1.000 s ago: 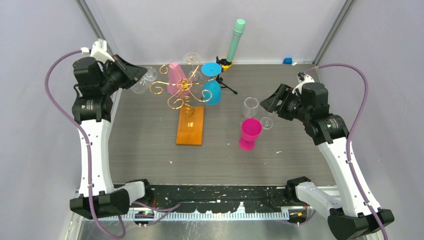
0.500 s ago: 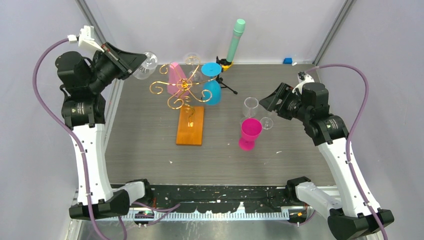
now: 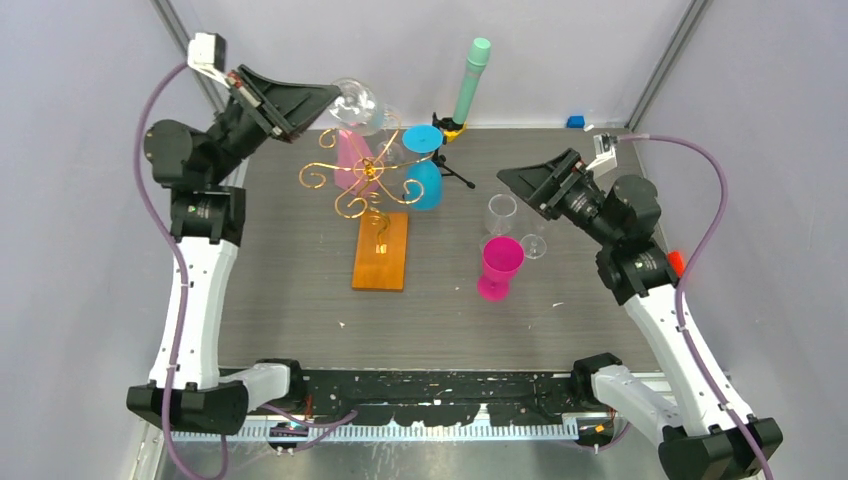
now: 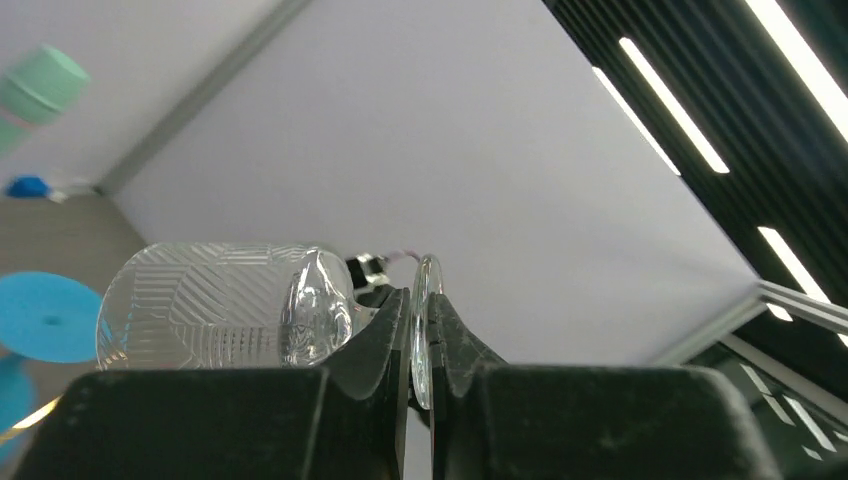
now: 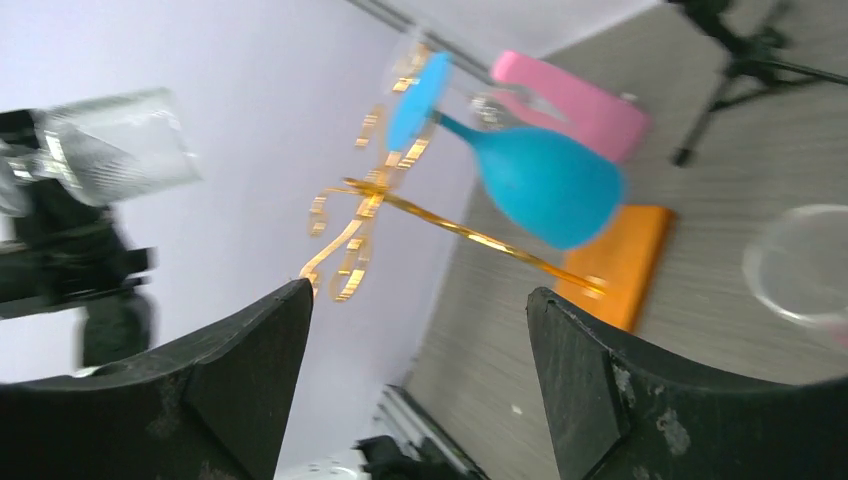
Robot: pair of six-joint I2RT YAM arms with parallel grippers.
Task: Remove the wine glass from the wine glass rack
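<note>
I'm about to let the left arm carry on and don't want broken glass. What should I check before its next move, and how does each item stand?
1. Left gripper clamped on the clear wine glass foot: ok.
2. Glass apart from the wine glass rack wires: ok.
3. Blue glass and a clear glass hanging on rack: ok.
4. Right gripper open, empty: ok.
5. Grip firm enough against slipping: cannot tell.
6. Bare table for set-down: ok.

Clear patterned wine glass (image 3: 355, 100), gold-wire rack (image 3: 381, 250)
</note>
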